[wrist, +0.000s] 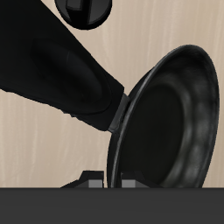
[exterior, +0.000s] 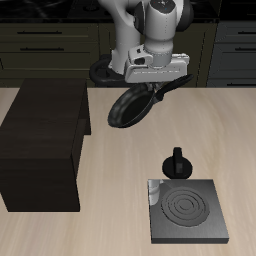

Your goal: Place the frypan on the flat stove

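The frypan (exterior: 128,106) hangs tilted in the air above the table's back half, its black bowl facing sideways. My gripper (exterior: 156,90) is shut on it near where the long handle (exterior: 100,72) joins the rim. In the wrist view the pan (wrist: 171,122) fills much of the frame, and the handle (wrist: 61,83) runs off from its rim. The rim sits in my gripper (wrist: 109,181), between the two fingertips (wrist: 87,179). The flat stove (exterior: 187,210), a dark-grey slab with pale rings, lies near the table's front edge. Its black knob (exterior: 178,163) stands on the side facing the pan.
A large dark wooden box (exterior: 42,145) stands on the table beside the pan, across from the stove. Dark cabinets (exterior: 50,45) line the wall behind the table. A round black shape (wrist: 86,10) shows on the wood beyond the handle.
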Robot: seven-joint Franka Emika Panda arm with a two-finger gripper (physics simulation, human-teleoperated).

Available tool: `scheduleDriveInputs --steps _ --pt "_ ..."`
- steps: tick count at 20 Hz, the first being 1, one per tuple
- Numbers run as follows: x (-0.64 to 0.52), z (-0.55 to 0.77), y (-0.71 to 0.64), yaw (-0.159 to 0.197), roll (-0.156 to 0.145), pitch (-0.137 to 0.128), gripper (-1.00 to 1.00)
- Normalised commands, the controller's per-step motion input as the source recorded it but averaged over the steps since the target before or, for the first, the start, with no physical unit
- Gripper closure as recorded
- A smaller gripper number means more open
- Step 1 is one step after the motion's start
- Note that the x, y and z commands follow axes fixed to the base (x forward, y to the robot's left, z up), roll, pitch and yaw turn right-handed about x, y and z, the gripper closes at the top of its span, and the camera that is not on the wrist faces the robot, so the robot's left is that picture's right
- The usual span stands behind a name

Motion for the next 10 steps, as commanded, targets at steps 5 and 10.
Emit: scheduleDriveInputs --steps 5,10 --pt "0.0 0.42 0.05 0.006 0.007 -0.052 1.0" --pt "0.02 0.38 0.03 0.006 -0.002 -0.052 1.0"
